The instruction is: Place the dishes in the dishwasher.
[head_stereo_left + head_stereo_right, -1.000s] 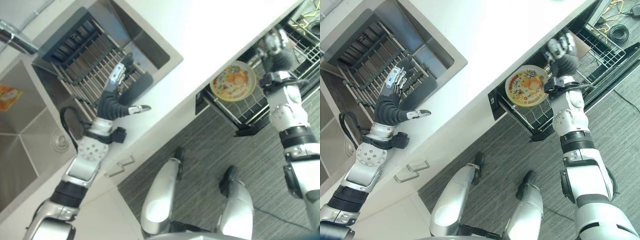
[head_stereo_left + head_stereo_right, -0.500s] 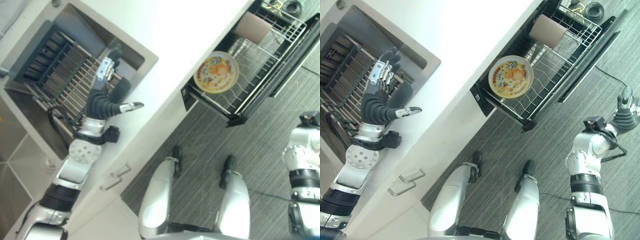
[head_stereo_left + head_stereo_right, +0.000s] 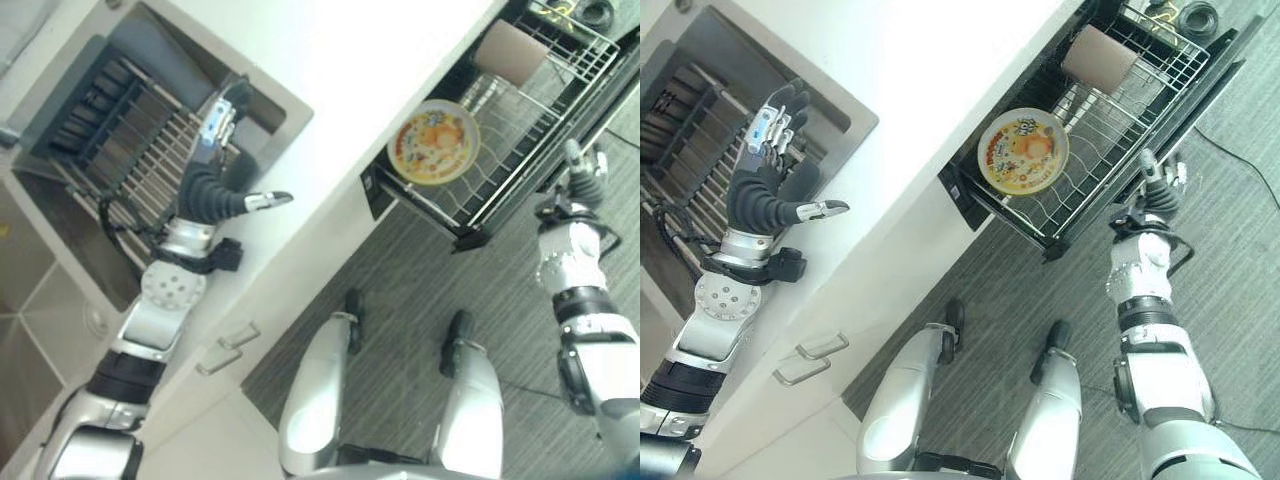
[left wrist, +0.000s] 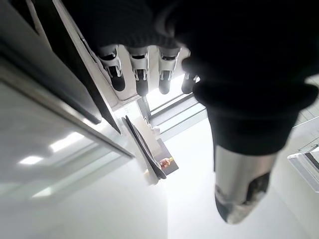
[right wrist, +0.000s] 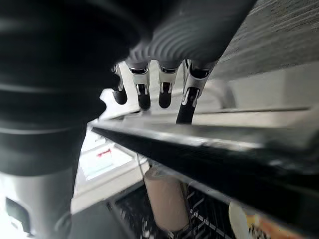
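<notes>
The printed plate (image 3: 1023, 152) lay in the dishwasher rack (image 3: 1110, 140), upper right of frame; rigid, breakable, best gripped by its rim. Both the left hand (image 3: 768, 195) and right hand (image 3: 1152, 195) were empty, fingers straight.

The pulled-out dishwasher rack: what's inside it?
The dishwasher rack holds a yellow patterned plate lying face up on its wires and a beige cup on its side farther in. The white countertop covers the rack's inner end, so anything there is hidden.
</notes>
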